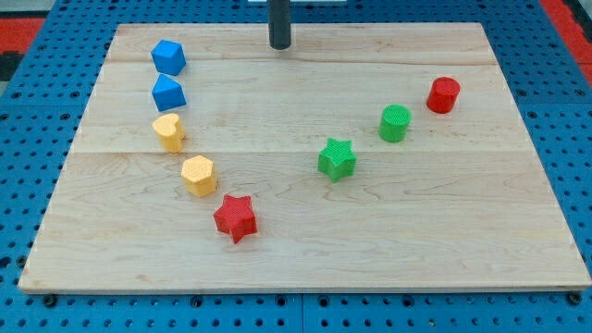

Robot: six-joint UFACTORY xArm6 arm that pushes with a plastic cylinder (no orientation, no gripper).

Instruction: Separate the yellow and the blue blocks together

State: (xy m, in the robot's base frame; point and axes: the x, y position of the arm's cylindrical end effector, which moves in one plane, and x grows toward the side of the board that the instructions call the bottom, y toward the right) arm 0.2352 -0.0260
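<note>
Eight blocks lie on the wooden board (305,231): two blue, two yellow, two green and two red. The blue pair sits near the view's top left, the upper blue block (168,57) just above the lower blue block (168,93), close together with a small gap between them. Right below them comes the yellow heart (168,132), and a little further down and toward the view's right, the yellow hexagon (198,175). These four form a slanting line down the board's left side, which ends at the red star (235,218) lower still. On the view's right a second line climbs from the green star (337,158) through the green cylinder (395,123) to the red cylinder (443,95). There is no claw on this arm, only a dark rod, so nothing is held or clamped. My tip (279,45) stands near the board's top edge, about midway across, touching no block. The blue blocks lie well apart from it toward the view's left, the upper one at nearly the same height; the yellow blocks lie further off, down and to the left.
</note>
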